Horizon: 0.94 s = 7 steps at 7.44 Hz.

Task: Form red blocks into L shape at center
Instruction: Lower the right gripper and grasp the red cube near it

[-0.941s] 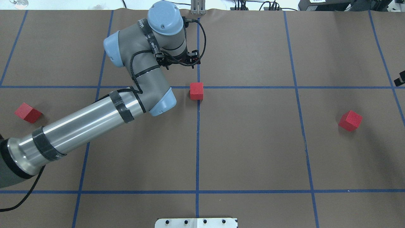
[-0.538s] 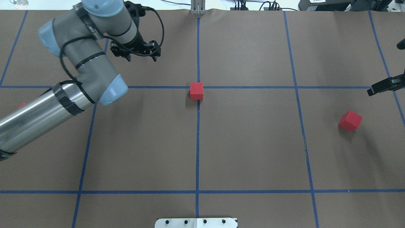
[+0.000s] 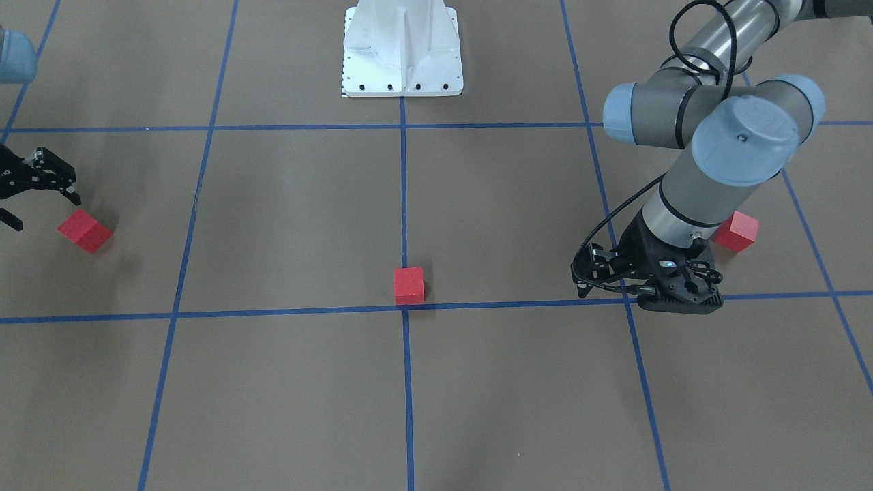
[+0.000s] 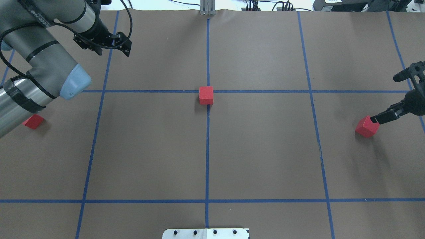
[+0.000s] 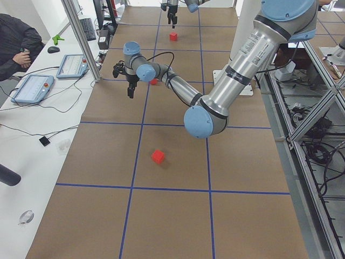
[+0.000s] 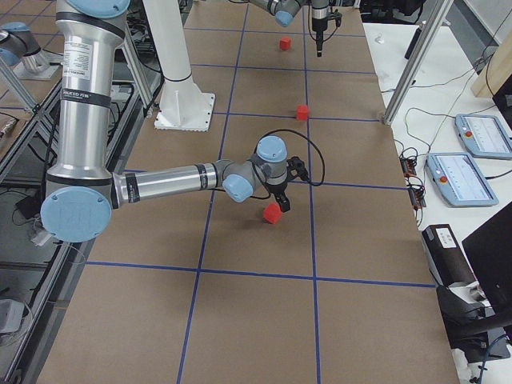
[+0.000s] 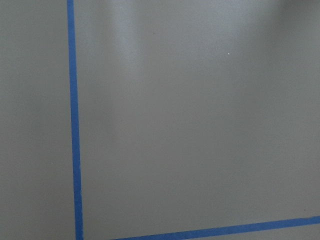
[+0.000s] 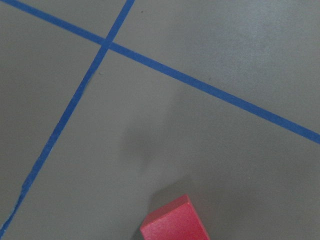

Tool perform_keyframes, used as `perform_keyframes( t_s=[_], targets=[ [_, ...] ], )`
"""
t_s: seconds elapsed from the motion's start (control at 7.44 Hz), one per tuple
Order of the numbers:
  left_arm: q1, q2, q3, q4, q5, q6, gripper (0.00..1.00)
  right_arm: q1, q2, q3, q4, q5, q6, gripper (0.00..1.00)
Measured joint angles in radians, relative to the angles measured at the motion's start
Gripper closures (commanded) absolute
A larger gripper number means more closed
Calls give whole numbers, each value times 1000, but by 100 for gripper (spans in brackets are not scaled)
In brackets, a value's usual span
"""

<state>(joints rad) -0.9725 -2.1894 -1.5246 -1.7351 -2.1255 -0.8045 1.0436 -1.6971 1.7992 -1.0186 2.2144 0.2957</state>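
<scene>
Nearest the robot, two of the red blocks sit out wide. The left block is half hidden under the left arm in the overhead view. The right block lies turned at an angle to the grid lines.

The right gripper hangs over that right block with its jaws spread wide and nothing between them. Here is the danger. One fingertip appears to sit right at the block's far corner, and the wrist camera has the block down at the frame's bottom edge, off centre. A straight drop from here could land a finger on top of the cube instead of straddling it. If the jaws close on corners and not on flat faces, the cube may twist or pop free.

Farther out, the centre block rests just near-left of the center, its far edge touching the tape. A careless placement beside it could nudge it off and spoil the L.

Farthest away, the left gripper is open and empty over bare paper, well apart from its block. A low swing back by that arm risks clipping the left block.
</scene>
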Motion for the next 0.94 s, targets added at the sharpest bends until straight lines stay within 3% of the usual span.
perform_keyframes(
  t_s=[0.27,0.94],
  targets=[
    [-1,2,0,0,-2,2,1,-31,-1,-25,4,-18,-106,0],
    [-1,5,1,-2,-1,3,1,-93,58,-83,2,-50,-173,0]
  ],
)
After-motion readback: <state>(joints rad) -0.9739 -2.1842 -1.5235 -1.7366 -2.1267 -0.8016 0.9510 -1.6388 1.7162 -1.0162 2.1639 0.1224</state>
